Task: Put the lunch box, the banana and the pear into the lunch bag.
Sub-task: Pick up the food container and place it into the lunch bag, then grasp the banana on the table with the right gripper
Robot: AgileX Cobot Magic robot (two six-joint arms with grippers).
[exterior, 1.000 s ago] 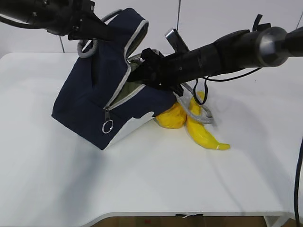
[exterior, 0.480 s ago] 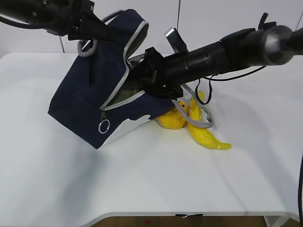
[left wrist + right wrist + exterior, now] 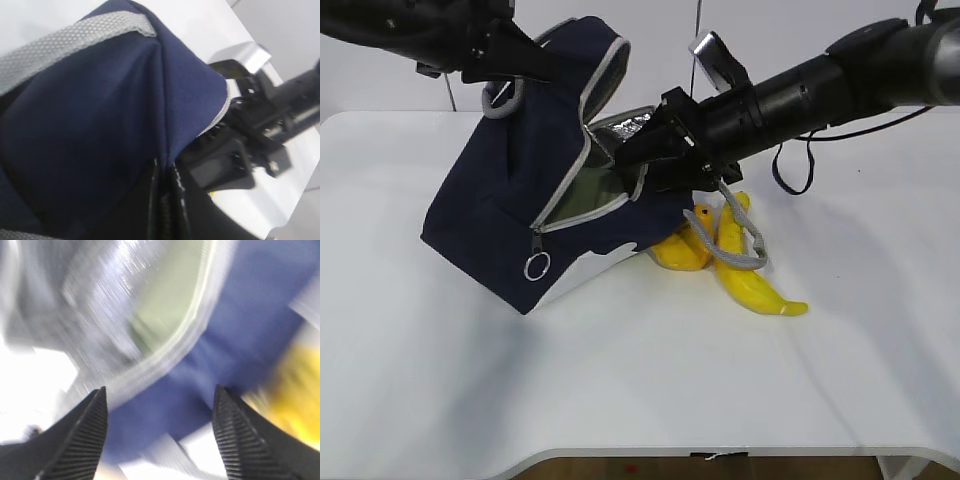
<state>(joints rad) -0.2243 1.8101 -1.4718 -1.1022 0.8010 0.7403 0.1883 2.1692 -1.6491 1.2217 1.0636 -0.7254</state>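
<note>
- The left claw [image 3: 525,68] is closed on the top of the lunch bag [image 3: 510,210], which stands tilted on the worktop [image 3: 620,380].
- The right claw [image 3: 157,415] is spread apart and empty, at the bag mouth.
- The banana [image 3: 750,280] and the pear [image 3: 682,250] lie just beside the bag.

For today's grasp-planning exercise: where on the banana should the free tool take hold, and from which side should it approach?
Grip the banana at its bare lower half, near the pale tip, coming from above on the open table side. Its upper end lies under the grey handle loop, against the pear and the lunch bag. The right tool is open.
</note>
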